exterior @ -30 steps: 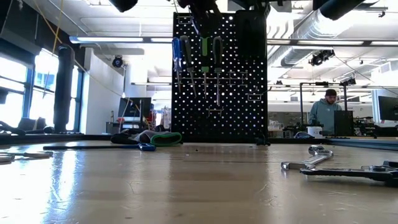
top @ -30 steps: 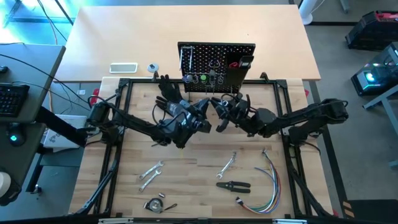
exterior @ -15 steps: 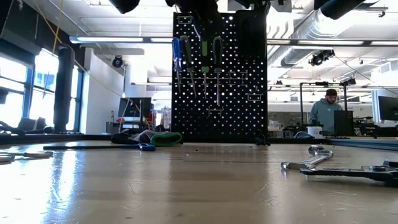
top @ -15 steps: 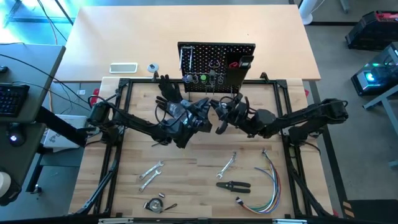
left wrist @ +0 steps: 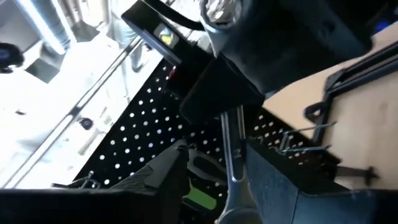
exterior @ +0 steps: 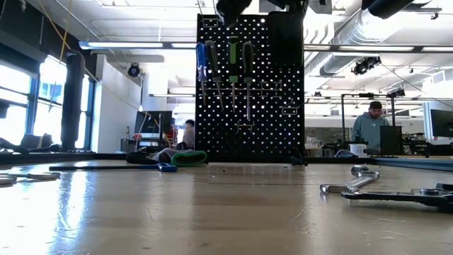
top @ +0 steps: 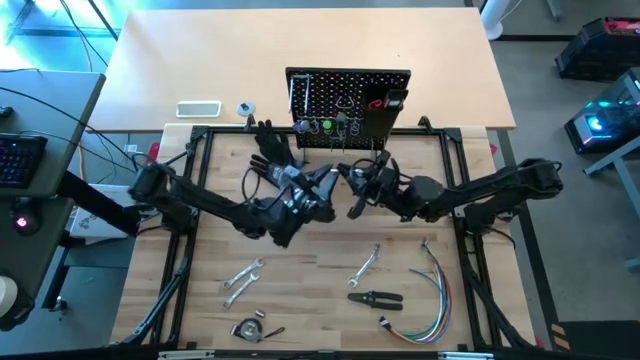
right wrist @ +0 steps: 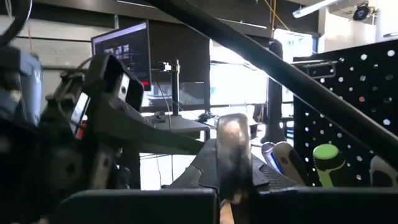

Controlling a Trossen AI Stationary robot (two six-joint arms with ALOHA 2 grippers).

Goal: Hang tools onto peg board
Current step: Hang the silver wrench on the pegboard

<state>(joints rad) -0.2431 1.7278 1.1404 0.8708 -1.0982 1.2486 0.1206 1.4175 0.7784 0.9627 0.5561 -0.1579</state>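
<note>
Wrench (left wrist: pixel 233 163) head cut off at left wrist view's edge

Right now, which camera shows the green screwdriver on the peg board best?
Low view: the green screwdriver hangs facing it on the peg board, handle and shaft both visible. The high view shows only the handle's top end from above; both wrist views catch just part of the green handle.

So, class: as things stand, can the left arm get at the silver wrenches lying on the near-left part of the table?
Probably yes: the left claw stands open near the peg board, and only a thin blue-handled tool lies between it and the wrenches.
</note>
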